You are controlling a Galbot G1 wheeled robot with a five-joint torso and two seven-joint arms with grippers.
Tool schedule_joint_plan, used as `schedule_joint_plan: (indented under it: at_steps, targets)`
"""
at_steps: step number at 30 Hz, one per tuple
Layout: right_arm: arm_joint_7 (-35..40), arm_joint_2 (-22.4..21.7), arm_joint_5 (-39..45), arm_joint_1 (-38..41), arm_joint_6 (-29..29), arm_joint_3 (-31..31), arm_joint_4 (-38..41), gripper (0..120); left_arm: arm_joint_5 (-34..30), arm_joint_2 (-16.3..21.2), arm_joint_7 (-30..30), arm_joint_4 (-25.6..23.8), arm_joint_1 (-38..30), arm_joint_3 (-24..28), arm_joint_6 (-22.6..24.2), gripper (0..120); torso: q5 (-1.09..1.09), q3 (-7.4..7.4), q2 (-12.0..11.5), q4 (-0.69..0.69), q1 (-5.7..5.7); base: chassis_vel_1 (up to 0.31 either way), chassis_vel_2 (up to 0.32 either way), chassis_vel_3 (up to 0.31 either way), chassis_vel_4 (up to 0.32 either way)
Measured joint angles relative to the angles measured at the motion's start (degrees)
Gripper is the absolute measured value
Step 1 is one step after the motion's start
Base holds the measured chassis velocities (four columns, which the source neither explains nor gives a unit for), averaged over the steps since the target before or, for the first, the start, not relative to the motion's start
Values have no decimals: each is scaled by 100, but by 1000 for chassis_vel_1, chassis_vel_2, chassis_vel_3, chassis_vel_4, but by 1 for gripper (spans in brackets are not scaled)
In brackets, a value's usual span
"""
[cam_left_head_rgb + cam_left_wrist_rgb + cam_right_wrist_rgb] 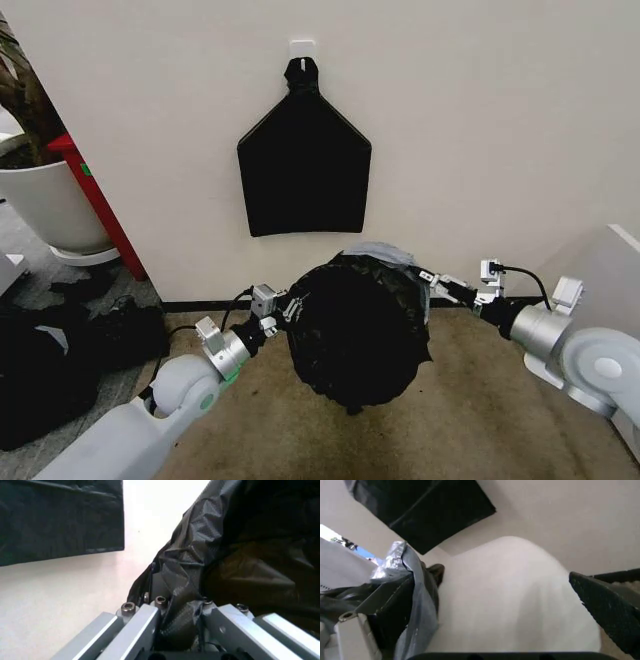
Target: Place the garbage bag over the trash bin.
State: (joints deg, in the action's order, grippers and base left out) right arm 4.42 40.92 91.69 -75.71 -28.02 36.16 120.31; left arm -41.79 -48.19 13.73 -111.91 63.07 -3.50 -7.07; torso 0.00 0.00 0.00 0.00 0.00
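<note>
Garbage bag (355,335) hangs as a wide black dome on the floor by the wall, stretched side to side between both arms; the trash bin's (520,603) cream wall lies inside, next to the right gripper. Left gripper (272,308) at the bag's left edge, jaws closed on a fold of plastic. Right gripper (440,283) at the upper right edge, jaws spread wide, film draped over one pad (395,603); judged the nearer to the rim.

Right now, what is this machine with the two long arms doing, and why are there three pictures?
It is a robot with two arms. One camera sits on its head and looks down; each wrist carries another. On the floor stands a small trash bin, its pale wall seen from the right wrist. A crinkly black garbage bag is stretched over it. The left tool is pinching the bag's edge. The right tool sits at the other side, open around the rim. On the wall hangs a flat black bag bundle.
</note>
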Motion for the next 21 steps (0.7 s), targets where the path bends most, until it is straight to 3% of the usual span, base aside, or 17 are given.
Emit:
schedule_joint_plan:
  at_steps: [13,21]
  targets:
    - [-241,33,-175,-85,9,-82,-321,100,-102,16,44,-116,51,-25,-17,0,1,0,0,0,0,0,0,0,0]
    - [-244,30,94,-300,27,239,86,100,-653,-116,-480,59,42,1,237,0,-1,0,0,0,0,0,0,0,0]
